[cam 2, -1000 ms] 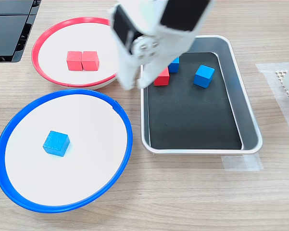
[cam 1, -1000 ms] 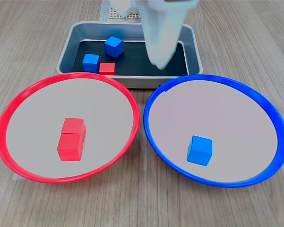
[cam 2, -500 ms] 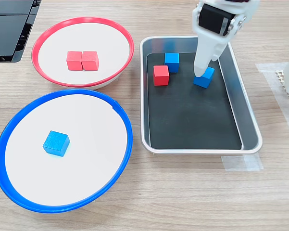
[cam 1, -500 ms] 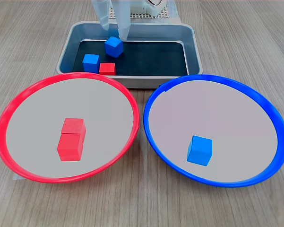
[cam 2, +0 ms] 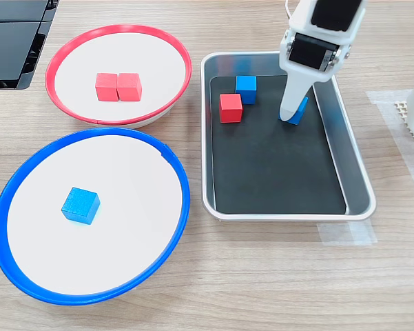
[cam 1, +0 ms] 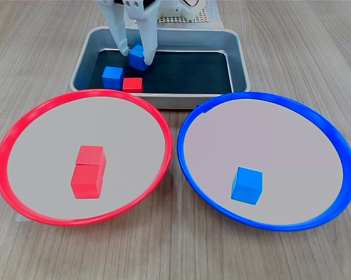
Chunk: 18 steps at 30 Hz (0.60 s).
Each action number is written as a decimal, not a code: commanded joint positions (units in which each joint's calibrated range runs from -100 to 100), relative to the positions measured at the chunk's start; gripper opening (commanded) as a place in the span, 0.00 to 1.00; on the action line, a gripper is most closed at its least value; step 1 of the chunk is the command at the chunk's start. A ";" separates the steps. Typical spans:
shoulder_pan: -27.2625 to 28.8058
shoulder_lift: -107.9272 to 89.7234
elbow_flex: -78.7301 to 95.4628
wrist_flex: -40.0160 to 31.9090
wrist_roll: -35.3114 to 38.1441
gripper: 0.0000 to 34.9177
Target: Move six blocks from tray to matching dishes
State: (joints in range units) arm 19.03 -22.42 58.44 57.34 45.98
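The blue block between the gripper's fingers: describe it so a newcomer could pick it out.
Find the rectangular silver metal tray with the black bottom. Three small cubes sit inside; this small blue cube is alone, between the white gripper's fingers, while the other blue cube sits beside the red cube.

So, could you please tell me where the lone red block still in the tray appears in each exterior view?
First exterior view: the red block sits at the tray's near-left, just right of a blue block.
Second exterior view: it lies in the tray's upper-left, below and left of that blue block.
Shared landmark: the red-rimmed dish holding two red blocks.
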 commanded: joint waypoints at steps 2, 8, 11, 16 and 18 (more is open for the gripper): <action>-4.39 -0.56 -3.05 0.15 -3.08 0.01; -20.39 7.79 -33.54 11.05 -24.62 0.01; -28.96 20.08 -57.85 13.03 -34.19 0.01; -33.85 32.27 -68.32 3.70 -38.29 0.02; -34.23 34.92 -68.50 0.48 -38.29 0.16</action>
State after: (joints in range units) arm -14.25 9.12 -5.72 62.64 8.47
